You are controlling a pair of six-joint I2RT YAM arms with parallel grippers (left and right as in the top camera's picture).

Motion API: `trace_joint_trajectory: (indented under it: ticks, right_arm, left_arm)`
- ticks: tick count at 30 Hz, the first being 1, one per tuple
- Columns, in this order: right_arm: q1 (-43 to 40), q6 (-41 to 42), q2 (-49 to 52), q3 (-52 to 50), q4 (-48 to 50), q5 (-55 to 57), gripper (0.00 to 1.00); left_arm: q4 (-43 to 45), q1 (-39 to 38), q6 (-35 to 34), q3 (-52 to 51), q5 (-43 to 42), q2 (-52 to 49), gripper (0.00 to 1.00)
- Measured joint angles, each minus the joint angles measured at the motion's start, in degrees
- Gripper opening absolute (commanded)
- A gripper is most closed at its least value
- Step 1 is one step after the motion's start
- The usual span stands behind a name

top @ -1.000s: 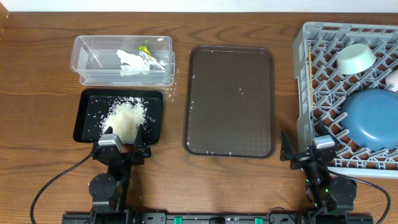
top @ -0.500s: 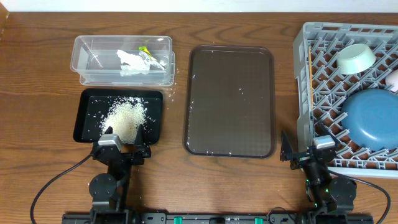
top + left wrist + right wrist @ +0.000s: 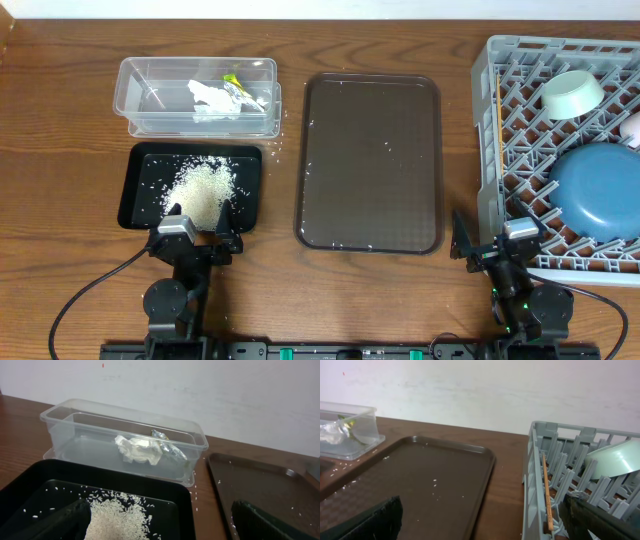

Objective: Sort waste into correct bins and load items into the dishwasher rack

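The job looks nearly done. The big square grey plastic rack (image 3: 520, 130) sits at the right of the brown wooden bench (image 3: 60, 250). In it are the large round blue plate (image 3: 600, 190) on the near side and the mint green bowl (image 3: 572, 93) on the far side. The thin wooden chopstick (image 3: 498, 130) lies along the rack's left wall, and a small pink cup (image 3: 632, 127) peeks in at the right edge. I cannot see a light blue bowl. The clear plastic tub (image 3: 135, 100) at the far left holds the crumpled white paper (image 3: 210, 100) and a little yellow-green wrapper (image 3: 235, 82). Just near of it, the shallow black tray (image 3: 135, 185) holds a heap of white rice (image 3: 205, 190). What is left is small: a few loose rice grains (image 3: 388, 147) lie on the flat dark brown serving tray (image 3: 370, 160) in the middle, and some more lie on the bench beside the tub. Nothing stands in the way of them. The left tool (image 3: 200, 226) waits at the near edge of the black tray, wide apart and holding nothing. The right tool (image 3: 503, 240) waits at the near left corner of the rack, also wide apart with nothing in it.
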State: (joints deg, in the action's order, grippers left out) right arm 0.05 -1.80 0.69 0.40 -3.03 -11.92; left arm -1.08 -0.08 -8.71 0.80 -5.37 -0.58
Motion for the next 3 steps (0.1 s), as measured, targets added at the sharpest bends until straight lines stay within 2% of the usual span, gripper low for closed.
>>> trace_joint_trajectory:
  ticks: [3]
  right_arm:
    - [0.0, 0.0, 0.0, 0.0, 0.02, 0.0, 0.99]
  left_arm:
    - [0.0, 0.0, 0.02, 0.0, -0.02, 0.0, 0.92]
